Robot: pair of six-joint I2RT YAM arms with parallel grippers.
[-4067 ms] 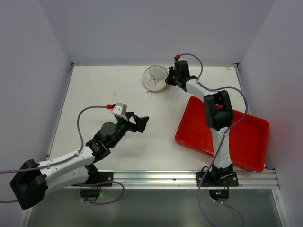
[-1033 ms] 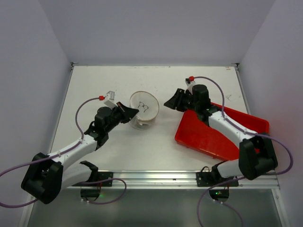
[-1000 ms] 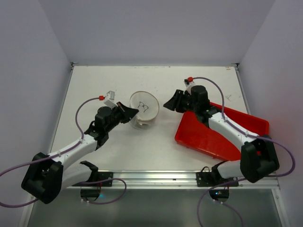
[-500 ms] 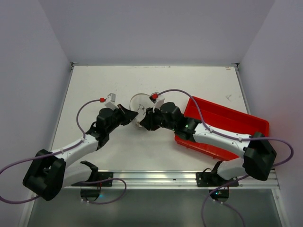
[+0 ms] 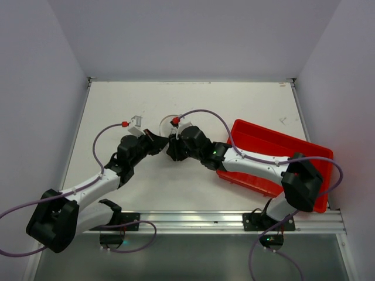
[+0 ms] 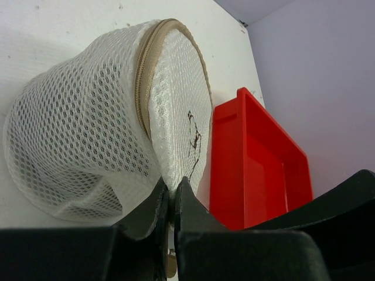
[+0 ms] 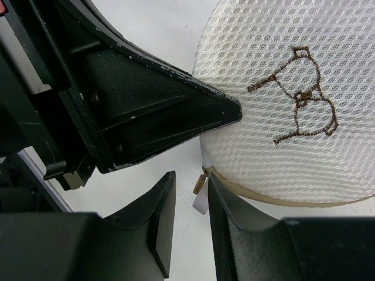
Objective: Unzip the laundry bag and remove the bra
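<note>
The laundry bag (image 6: 82, 134) is a round white mesh case with a tan zip (image 6: 142, 76), held up off the table. My left gripper (image 6: 171, 186) is shut on the bag's mesh edge. In the top view the bag (image 5: 166, 120) is mostly hidden behind both grippers. My right gripper (image 7: 188, 186) stands open just below the bag's embroidered face (image 7: 293, 117). The tan zip pull (image 7: 201, 182) and a small white tag hang between its fingers, close to the right one. The bra does not show.
The red tray (image 5: 304, 170) lies to the right, under the right arm's forearm; the left wrist view shows its wall (image 6: 225, 164) just behind the bag. Left gripper (image 5: 162, 142) and right gripper (image 5: 172, 148) nearly touch mid-table. White walls bound the table's back and sides.
The right arm has swung left from beside the tray to the bag, its jaws now around the zip pull. The left gripper has taken hold of the bag.
</note>
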